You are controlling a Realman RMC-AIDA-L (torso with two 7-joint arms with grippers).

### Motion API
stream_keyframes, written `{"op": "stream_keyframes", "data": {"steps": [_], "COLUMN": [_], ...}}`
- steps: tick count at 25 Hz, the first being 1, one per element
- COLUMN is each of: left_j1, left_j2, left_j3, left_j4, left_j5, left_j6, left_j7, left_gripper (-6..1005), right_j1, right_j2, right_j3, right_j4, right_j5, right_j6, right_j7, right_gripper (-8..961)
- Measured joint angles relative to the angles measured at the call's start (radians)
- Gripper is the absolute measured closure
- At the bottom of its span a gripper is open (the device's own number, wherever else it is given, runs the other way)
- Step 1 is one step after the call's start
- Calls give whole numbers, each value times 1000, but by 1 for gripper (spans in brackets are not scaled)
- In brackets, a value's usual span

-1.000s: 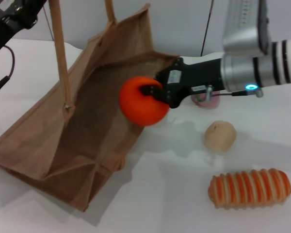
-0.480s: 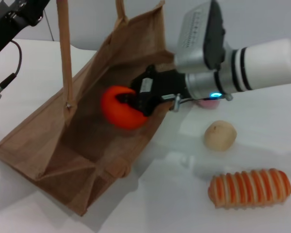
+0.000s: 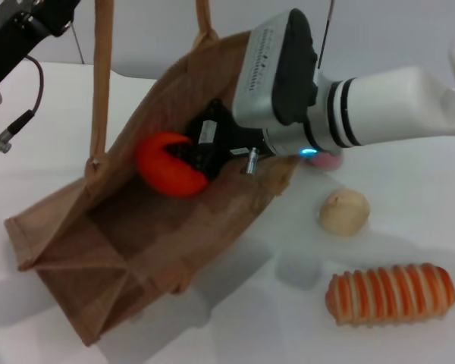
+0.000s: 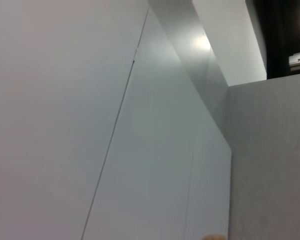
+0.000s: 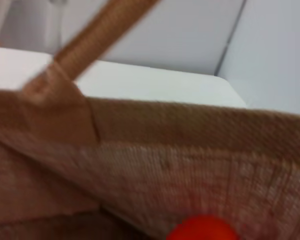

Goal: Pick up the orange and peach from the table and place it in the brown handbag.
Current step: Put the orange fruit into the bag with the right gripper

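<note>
While the right claw (image 3: 191, 155) grips the orange (image 3: 165, 164) inside the mouth of the brown handbag (image 3: 148, 243), left of frame centre, the bag leans with its opening propped up. The left claw sits off the upper left corner by a handle; I cannot tell its state. Released from this height, the orange could roll back out across the slanted wall. The arm also presses the bag's rim, which might collapse. The peach (image 3: 327, 160) waits on the worktop (image 3: 409, 227), mostly hidden behind the arm.

R arm (image 3: 394, 114) white w/ black bands, blue LED; black gripper (image 3: 183, 157).
</note>
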Motion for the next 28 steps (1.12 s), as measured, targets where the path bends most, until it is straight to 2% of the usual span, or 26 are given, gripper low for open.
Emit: {"op": "stream_keyframes", "data": {"steps": [3, 10, 16, 21, 28], "left_j1": [1, 18, 29, 47, 72], "left_j2": [1, 6, 8, 9, 10], "left_j3": [-2, -12, -14, -14, -14], "left_j4": [-12, -13, -13, -13, -11], "left_j5": [-3, -9, -13, -44, -81], "left_j6": [-2, -3, 5, 11, 24], "left_j7": [-1, 0, 5, 9, 11], "left_gripper": [874, 874, 875, 875, 875], "right_j1": [-4, -18, -45, -74, -96], "right_j2": [1, 0, -5, -7, -11], "right_j3": [-33, -37, -38, -38, -33], "right_j4": [-3, -9, -41, -85, -109], "right_j5": [18, 32, 32, 32, 31], "right_j6": [58, 65, 54, 40, -7], "right_j7": [13, 8, -3, -10, -12], "right_gripper": [885, 880, 654, 410, 207]}}
